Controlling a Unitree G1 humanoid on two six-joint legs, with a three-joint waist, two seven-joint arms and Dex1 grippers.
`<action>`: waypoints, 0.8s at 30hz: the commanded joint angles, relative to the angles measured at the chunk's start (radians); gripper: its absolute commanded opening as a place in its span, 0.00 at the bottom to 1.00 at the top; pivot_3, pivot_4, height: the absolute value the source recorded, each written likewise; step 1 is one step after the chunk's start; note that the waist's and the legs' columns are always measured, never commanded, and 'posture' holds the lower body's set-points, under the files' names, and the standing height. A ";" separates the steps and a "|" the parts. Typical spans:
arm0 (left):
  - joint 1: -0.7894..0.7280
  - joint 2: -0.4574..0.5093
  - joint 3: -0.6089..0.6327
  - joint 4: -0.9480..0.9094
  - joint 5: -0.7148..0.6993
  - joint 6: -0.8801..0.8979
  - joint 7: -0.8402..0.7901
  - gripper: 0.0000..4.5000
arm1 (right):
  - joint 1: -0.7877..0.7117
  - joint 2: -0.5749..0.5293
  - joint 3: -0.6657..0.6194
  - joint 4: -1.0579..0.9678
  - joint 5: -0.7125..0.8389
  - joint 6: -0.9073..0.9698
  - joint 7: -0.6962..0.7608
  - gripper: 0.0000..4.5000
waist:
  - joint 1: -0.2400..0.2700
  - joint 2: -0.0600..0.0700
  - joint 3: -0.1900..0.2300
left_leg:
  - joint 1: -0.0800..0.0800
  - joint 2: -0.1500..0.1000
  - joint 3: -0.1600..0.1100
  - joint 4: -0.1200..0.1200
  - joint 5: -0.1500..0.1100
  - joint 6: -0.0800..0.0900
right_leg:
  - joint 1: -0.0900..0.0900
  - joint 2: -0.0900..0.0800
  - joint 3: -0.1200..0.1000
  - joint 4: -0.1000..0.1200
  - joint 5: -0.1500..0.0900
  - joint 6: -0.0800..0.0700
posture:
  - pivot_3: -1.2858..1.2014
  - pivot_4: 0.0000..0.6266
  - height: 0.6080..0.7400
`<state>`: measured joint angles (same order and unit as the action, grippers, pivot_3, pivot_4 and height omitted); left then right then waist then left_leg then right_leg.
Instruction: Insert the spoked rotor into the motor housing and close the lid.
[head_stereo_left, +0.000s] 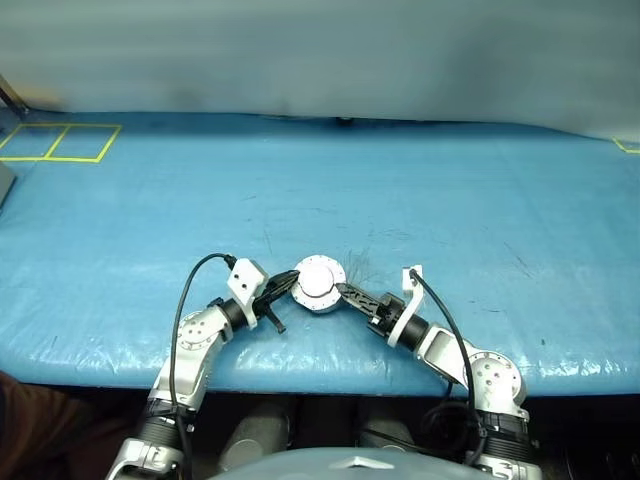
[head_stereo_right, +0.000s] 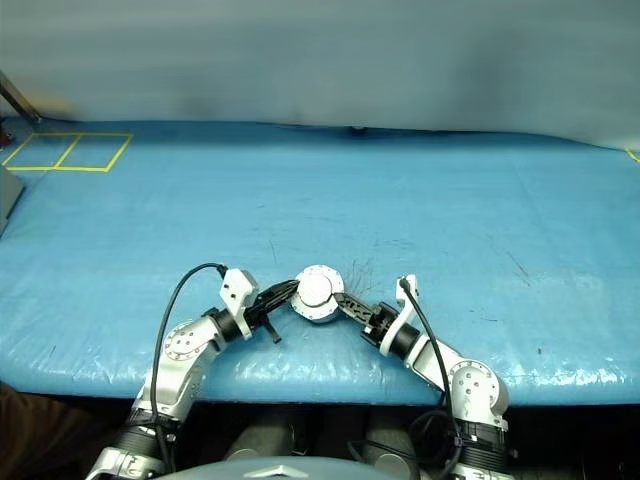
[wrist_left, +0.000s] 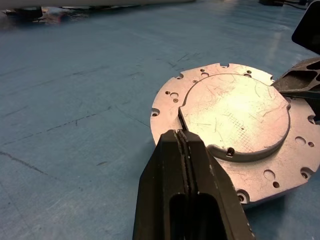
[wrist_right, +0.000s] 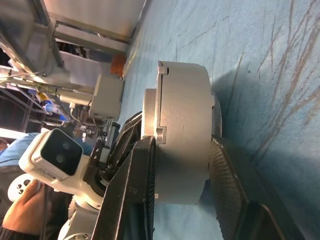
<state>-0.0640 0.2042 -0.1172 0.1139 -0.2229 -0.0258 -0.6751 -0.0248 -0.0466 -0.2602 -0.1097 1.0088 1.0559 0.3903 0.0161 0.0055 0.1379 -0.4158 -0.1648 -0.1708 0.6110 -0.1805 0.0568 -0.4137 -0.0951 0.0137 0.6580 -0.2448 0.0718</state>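
head views: the motor housing (head_stereo_left: 318, 283) is seen on the blue table (head_stereo_left: 450, 200) between both grippers. left wrist view: left gripper (wrist_left: 186, 145) fingers are pressed together against its edge. right wrist view: right gripper (wrist_right: 182, 150) is clamped across the housing; slippage is risked if uneven.

One motor housing (head_stereo_left: 318, 284), one blue table (head_stereo_left: 450, 200), and two grippers, left (head_stereo_left: 283, 291) and right (head_stereo_left: 352, 294)

The motor housing (head_stereo_left: 318, 283) is being flanked on the table (head_stereo_left: 450, 200) by 2 grippers: left gripper (head_stereo_left: 285, 287) leftward, right gripper (head_stereo_left: 345, 293) rightward.
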 joint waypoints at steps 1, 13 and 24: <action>-0.024 -0.079 0.096 -0.045 -0.133 0.091 0.094 0.00 | -0.039 0.040 -0.079 -0.003 0.113 -0.025 -0.046 0.26 | -0.001 0.000 0.002 | -0.001 0.000 0.000 0.000 0.000 0.000 | -0.001 0.000 0.000 0.000 0.000 0.000 | 0.52 0.24 1.00; -0.078 -0.143 0.235 -0.167 -0.448 0.379 0.139 0.09 | -0.147 0.086 -0.165 -0.039 0.324 -0.087 -0.180 0.26 | -0.017 -0.002 0.010 | -0.015 -0.001 0.000 0.002 0.002 0.003 | -0.014 0.001 0.000 0.001 0.007 0.000 | 0.52 0.24 1.00; -0.098 -0.194 0.282 -0.220 -0.766 0.631 0.151 0.88 | -0.189 0.089 -0.107 -0.047 0.408 -0.113 -0.209 0.26 | -0.029 -0.002 0.010 | -0.014 0.000 0.000 0.003 0.002 0.004 | -0.013 0.001 0.000 0.002 0.007 0.000 | 0.52 0.24 1.00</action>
<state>-0.1610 0.0091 0.1580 -0.0590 -0.9522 0.5782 -0.5236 -0.1848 0.0375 -0.3870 -0.0969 1.3574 0.9598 0.1654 -0.0131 0.0039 0.1483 -0.4301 -0.1652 -0.1708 0.6145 -0.1784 0.0603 -0.4269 -0.0937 0.0138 0.6604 -0.2373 0.0716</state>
